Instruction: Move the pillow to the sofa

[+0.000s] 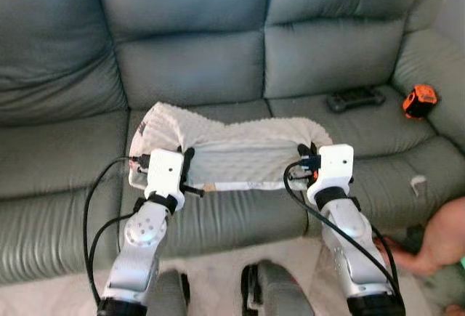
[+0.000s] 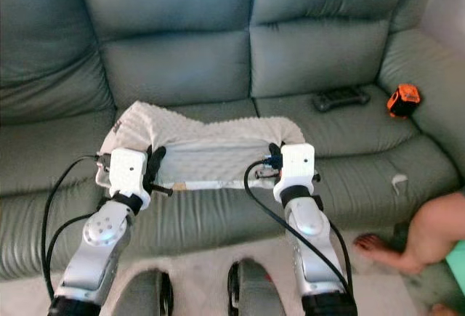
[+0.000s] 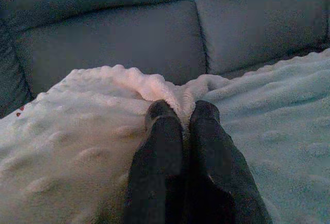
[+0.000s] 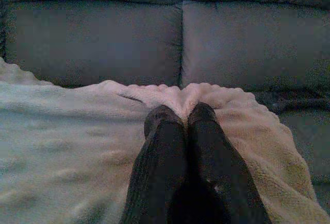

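Left wrist view shows the left gripper (image 3: 180, 113) clenched on a pinch of fabric at one end of the pillow (image 1: 232, 149), its two black fingers (image 3: 160, 147) pressed close with a ridge of cloth bunched between them. The right gripper (image 4: 180, 113) grips the opposite end the same way, fingers nearly together with a fold of fabric squeezed up between the tips.

From the head views, both silver arms reach forward and hold the pillow stretched between them over the front of the sofa (image 1: 203, 69) seat. It seems to rest on or just above the middle seat cushion; I cannot tell whether its underside is fully touching.

I judge this to be the carrying step, not yet the placing. The next move calls for keeping both grips closed and carrying the pillow on with the two arms together.

It is cream-white, fleecy and dimpled, limp rather than plump, drawn fairly flat between the two grips.

Farther right on the seat lie a dark game controller (image 1: 355, 99) and an orange tape measure (image 1: 419, 101), well apart from the pillow. A person's leg (image 2: 429, 232) is at the right edge.
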Controlling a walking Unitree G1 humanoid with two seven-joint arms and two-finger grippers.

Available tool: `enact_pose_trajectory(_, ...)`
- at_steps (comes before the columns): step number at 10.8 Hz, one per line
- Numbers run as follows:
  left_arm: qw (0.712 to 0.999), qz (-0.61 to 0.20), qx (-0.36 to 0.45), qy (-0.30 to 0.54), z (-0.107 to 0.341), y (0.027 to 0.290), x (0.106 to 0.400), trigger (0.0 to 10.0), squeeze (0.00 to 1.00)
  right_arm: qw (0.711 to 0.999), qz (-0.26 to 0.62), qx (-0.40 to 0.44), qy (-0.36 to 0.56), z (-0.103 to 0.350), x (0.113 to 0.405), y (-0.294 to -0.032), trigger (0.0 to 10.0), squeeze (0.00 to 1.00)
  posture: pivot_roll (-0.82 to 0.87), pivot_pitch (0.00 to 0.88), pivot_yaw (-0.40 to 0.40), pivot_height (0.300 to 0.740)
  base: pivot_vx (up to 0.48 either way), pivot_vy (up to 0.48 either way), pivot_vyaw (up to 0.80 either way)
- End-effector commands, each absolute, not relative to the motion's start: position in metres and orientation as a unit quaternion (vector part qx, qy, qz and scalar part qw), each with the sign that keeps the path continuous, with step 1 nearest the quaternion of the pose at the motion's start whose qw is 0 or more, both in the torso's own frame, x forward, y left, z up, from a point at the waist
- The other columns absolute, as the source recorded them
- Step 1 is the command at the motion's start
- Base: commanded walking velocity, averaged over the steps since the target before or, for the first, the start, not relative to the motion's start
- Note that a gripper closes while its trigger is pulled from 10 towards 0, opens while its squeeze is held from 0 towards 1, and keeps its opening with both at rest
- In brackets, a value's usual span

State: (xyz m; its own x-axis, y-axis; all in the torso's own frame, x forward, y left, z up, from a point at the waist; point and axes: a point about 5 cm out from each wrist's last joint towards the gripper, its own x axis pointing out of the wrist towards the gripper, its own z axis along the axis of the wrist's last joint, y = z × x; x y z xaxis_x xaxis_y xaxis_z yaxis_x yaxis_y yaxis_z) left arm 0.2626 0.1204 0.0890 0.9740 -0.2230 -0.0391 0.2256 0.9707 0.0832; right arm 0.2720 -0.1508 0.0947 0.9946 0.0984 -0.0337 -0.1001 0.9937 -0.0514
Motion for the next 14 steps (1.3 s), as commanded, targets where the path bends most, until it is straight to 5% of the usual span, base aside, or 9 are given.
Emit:
enact_pose_trajectory(1,0.995,-0.094,0.043,0.014,0.089,0.127,0.263,10.0,0.0,0.999,0.039,-0.03,0.012,0.096,0.271,-0.158,10.0,0.0,-0.05,0.178,-0.025,0.633,0.0,0.0,0.0)
enact_pose_trajectory(10,0.994,-0.1,0.033,-0.005,0.095,0.12,0.267,10.0,0.0,0.998,0.062,-0.025,-0.001,0.1,0.272,-0.152,10.0,0.0,-0.05,0.182,-0.018,0.633,0.0,0.0,0.0)
enact_pose_trajectory(14,0.994,-0.103,0.021,-0.005,0.095,0.116,0.27,10.0,0.0,0.997,0.073,-0.024,-0.001,0.1,0.269,-0.149,10.0,0.0,-0.06,0.187,-0.022,0.633,0.299,0.0,0.43)
